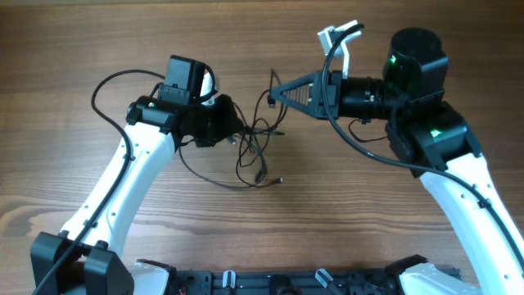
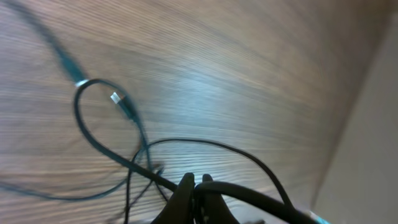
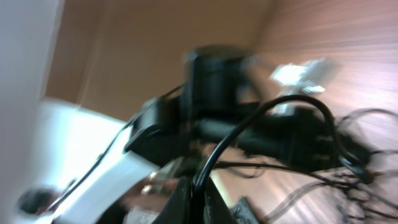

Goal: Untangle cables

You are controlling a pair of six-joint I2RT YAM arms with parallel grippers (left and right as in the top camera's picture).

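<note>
Black cables (image 1: 255,141) in a loose tangle at the middle of the table (image 1: 65,49), loops trailing to the near side. Right wrist view blurred; right gripper (image 3: 194,186) pinched shut on one strand, little else readable. Left gripper (image 2: 196,183) cut off at frame bottom, closed on a strand. Table brown wood-grain; an edge shows in left wrist view, against something pale. Open wood far left and near centre.

Overhead top-down, both wrist views close on cables (image 1: 250,135)
</note>
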